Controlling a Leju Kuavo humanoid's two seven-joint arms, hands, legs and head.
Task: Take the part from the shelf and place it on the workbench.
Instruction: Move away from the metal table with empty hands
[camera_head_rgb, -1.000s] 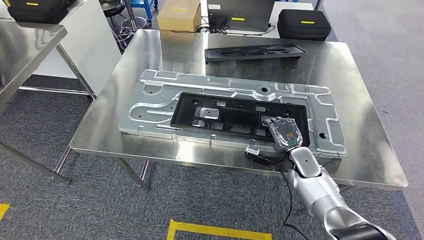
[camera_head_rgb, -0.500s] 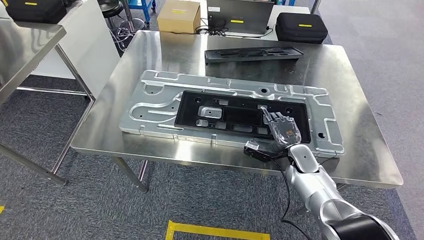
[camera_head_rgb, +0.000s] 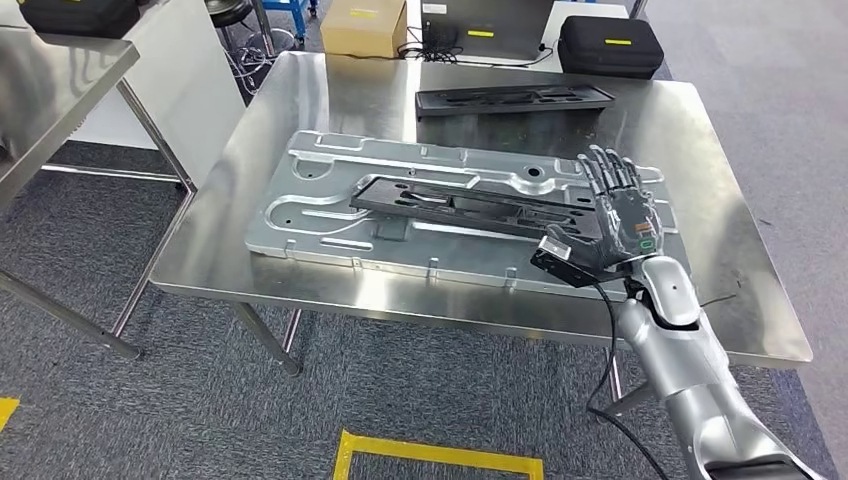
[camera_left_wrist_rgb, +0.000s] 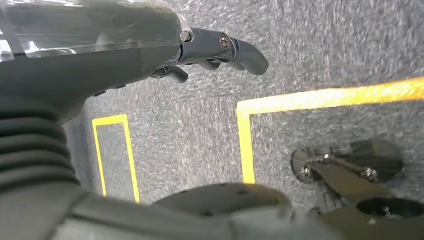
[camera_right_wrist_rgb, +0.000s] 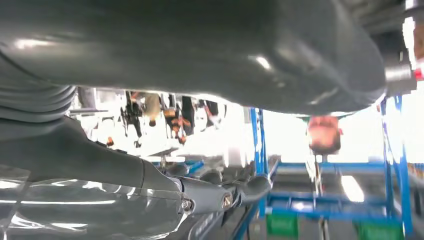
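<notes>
The black frame-shaped part (camera_head_rgb: 465, 203) sits on the big silver plate (camera_head_rgb: 320, 200) on the steel workbench (camera_head_rgb: 330, 95). It looks tipped up on a long edge, seen as a thin strip. My right hand (camera_head_rgb: 620, 215) is raised at the part's right end, its back toward the head camera and its fingers (camera_head_rgb: 605, 168) straight and spread. The part's right end meets the hand near the palm, and the contact is hidden. In the left wrist view my left hand (camera_left_wrist_rgb: 150, 55) hangs over the grey floor, holding nothing.
A second black part (camera_head_rgb: 512, 97) lies at the back of the workbench. Behind it are a cardboard box (camera_head_rgb: 365, 25) and a black case (camera_head_rgb: 610, 42). Another steel table (camera_head_rgb: 50, 90) stands at the left. Yellow floor tape (camera_head_rgb: 440, 462) marks the near side.
My right hand rose at the part's right end, and its fingers now point upward. The part went from lying flat in the plate to tipped up. The head camera shifted slightly.
</notes>
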